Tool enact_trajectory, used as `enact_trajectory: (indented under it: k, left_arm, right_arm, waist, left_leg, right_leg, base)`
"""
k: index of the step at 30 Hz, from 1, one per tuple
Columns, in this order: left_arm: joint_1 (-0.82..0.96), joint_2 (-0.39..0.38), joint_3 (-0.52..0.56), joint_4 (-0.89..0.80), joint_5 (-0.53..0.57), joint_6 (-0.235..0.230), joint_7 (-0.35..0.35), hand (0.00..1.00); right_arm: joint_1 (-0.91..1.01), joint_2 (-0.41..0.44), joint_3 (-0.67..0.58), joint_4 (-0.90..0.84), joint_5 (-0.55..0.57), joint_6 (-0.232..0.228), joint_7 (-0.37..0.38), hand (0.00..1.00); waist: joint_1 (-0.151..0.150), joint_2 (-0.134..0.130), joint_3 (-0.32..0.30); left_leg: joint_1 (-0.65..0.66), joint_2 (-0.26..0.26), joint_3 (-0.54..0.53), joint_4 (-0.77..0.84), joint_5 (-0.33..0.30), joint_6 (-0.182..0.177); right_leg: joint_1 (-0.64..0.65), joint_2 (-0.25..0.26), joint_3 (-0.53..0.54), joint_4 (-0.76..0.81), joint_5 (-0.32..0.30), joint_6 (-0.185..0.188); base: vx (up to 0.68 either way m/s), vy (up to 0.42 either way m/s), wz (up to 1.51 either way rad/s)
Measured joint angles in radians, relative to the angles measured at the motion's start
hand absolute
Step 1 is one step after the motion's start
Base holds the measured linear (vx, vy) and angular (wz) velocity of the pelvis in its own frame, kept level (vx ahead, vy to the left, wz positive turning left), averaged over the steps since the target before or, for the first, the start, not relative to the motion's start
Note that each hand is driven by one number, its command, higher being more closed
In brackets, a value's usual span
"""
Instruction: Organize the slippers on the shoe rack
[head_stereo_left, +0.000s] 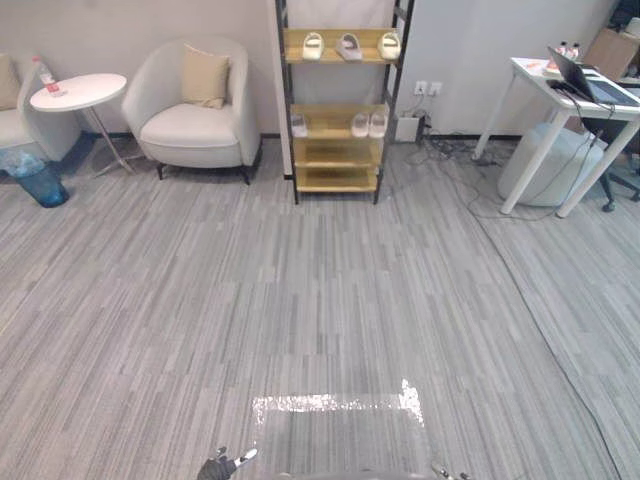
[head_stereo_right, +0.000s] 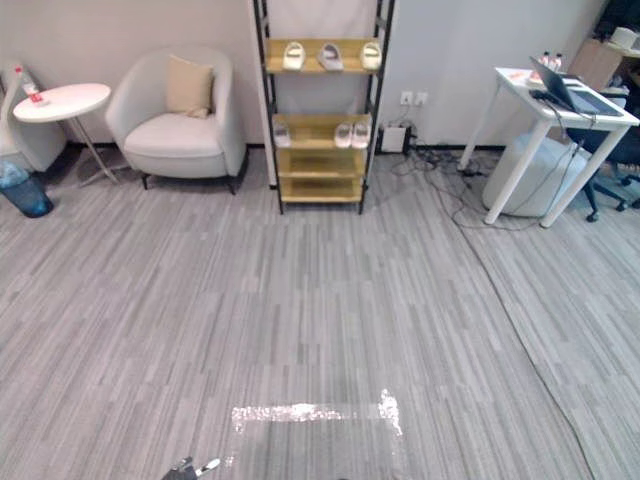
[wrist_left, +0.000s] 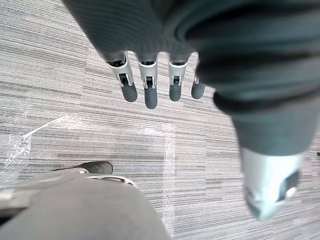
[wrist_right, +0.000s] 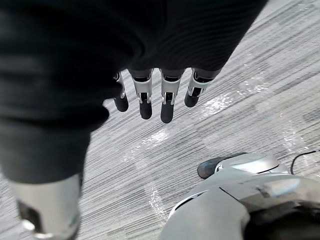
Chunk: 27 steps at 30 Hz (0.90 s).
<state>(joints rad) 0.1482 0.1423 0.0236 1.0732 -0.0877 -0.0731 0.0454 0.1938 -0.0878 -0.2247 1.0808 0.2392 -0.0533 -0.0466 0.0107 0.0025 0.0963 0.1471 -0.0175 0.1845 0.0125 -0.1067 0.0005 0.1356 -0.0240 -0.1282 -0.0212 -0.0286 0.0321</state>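
1. Slippers (head_stereo_left: 348, 46) sat in neither hand. The left hand (wrist_left: 150, 92) and right hand (wrist_right: 168, 100) hung over the floor (head_stereo_left: 300, 300), fingers straight and relaxed, holding nothing.
2. Well across the room, the shoe rack (head_stereo_left: 336, 180) carried them: three on the top shelf, three on the second.
3. They looked light, soft and bendy, so best pinched at the strap or heel edge.
4. Any print on them was too small to read.

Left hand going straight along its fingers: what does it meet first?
Grey carpet: the left hand hangs open, fingers aimed at the floor beside a shiny taped patch. Nothing else shows in that line; the gap to the floor is hard to judge.
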Motion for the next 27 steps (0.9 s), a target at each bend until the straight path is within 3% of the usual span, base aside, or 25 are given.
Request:
enact_trajectory:
  k: [20,27]
  left_arm:
    - [-0.025,0.005,-0.003,0.025,0.026,-0.007,0.000,0.00]
    - [-0.027,0.009,-0.014,0.025,0.026,-0.007,0.001,0.00]
  right_arm:
    - [-0.055,0.007,-0.008,0.005,-0.043,-0.009,0.001,0.00]
    - [-0.054,0.006,-0.002,0.005,-0.043,-0.009,0.000,0.00]
  waist:
    - [0.005,-0.014,0.039]
    - [0.005,-0.019,0.040]
  left_leg:
    - [0.049,0.002,-0.012,-0.033,0.004,-0.013]
    - [0.048,-0.002,-0.045,-0.079,0.039,-0.010]
  right_leg:
    - [0.057,0.010,-0.038,-0.054,0.001,0.015]
    - [0.047,0.009,-0.079,-0.066,0.002,0.013]
  base:
    - [0.01,-0.029,0.02]
    - [-0.03,-0.036,0.17]
